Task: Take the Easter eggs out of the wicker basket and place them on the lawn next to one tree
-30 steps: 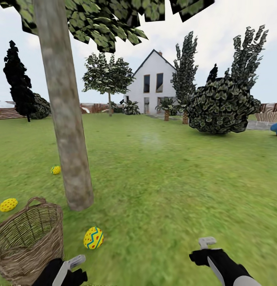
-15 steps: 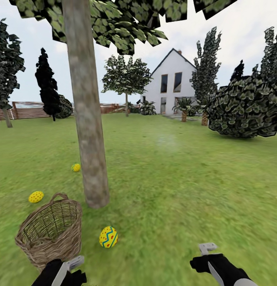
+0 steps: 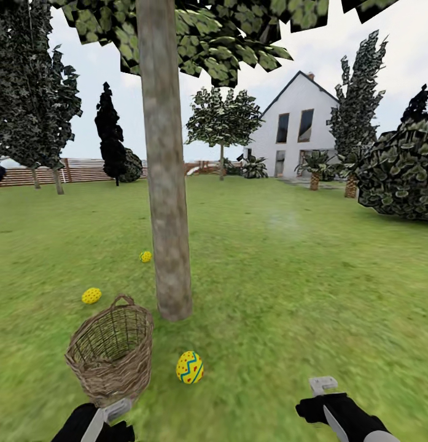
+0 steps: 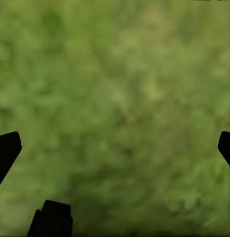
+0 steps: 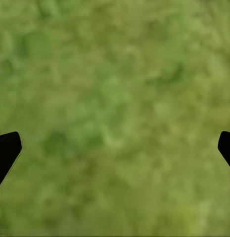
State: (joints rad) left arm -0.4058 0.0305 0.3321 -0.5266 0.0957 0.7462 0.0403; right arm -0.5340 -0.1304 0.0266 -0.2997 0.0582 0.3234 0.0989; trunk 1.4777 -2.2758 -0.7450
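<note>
The wicker basket (image 3: 112,353) stands tilted on the lawn (image 3: 287,288), just left of the grey-brown tree trunk (image 3: 169,202); no egg shows inside it. Three Easter eggs lie on the grass around that tree. A blue-zigzag egg (image 3: 190,367) is right of the basket, a dark-dotted egg (image 3: 91,296) is behind it to the left, and a small egg (image 3: 145,256) lies farther back beside the trunk. My left gripper (image 3: 113,410) hangs near the basket's front, open (image 4: 115,148) over bare grass. My right gripper (image 3: 322,386) is low at the right, open (image 5: 115,148) over grass.
A white house (image 3: 293,132) stands far back. A large dark bush (image 3: 404,178) is at the right, dark cypresses (image 3: 115,138) and a slatted wooden fence (image 3: 35,175) at the left. Open grass stretches to the right of the tree.
The whole head view has slid rightward as the camera turned left. Basket, eggs and tree keep their places relative to each other. Both grippers hold the same pose.
</note>
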